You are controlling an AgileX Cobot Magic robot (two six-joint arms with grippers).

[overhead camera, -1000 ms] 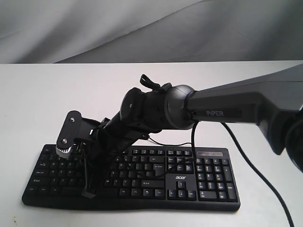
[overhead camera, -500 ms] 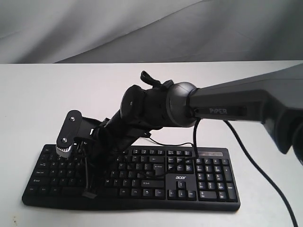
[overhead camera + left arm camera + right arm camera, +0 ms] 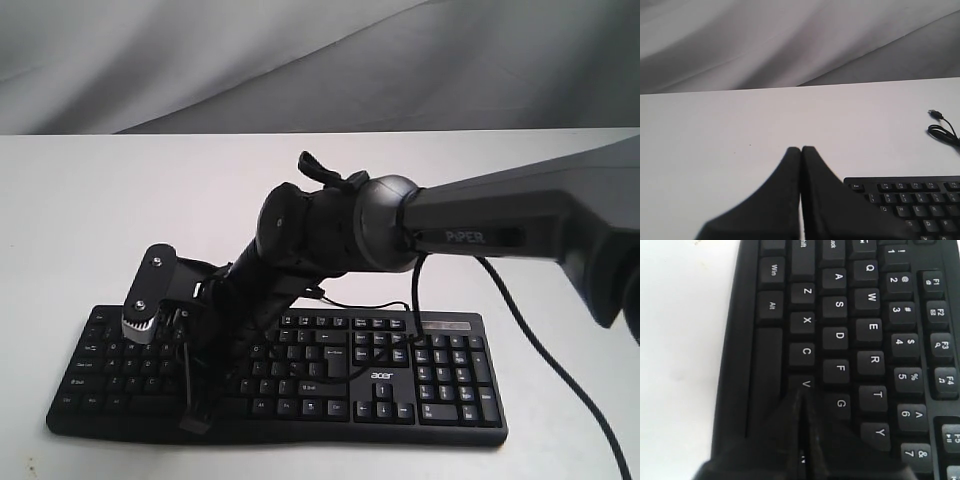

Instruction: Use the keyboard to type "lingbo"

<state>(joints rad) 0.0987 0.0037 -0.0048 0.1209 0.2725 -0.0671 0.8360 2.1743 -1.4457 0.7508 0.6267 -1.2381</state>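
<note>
The black keyboard (image 3: pixel 400 390) lies along the front of the white table. My right arm reaches across its left half. The right gripper (image 3: pixel 196 422) is shut and points down into the lower letter rows. In the right wrist view the right gripper (image 3: pixel 801 392) has its tips at the edge of the V key (image 3: pixel 805 383), beside G (image 3: pixel 840 403). The key under the fingers is hidden, and an N legend shows behind them. My left gripper (image 3: pixel 801 149) is shut on nothing over bare table, beside the keyboard (image 3: pixel 910 205) corner with the Esc key. It does not appear in the exterior view.
The keyboard's thin USB cable (image 3: pixel 940 127) lies loose on the table behind it, plug unattached. A thick black arm cable (image 3: pixel 530 330) hangs across the number pad side. Grey cloth backs the white table (image 3: pixel 90 220).
The right arm has moved the shut gripper over the keyboard's left half slightly toward the front edge.
</note>
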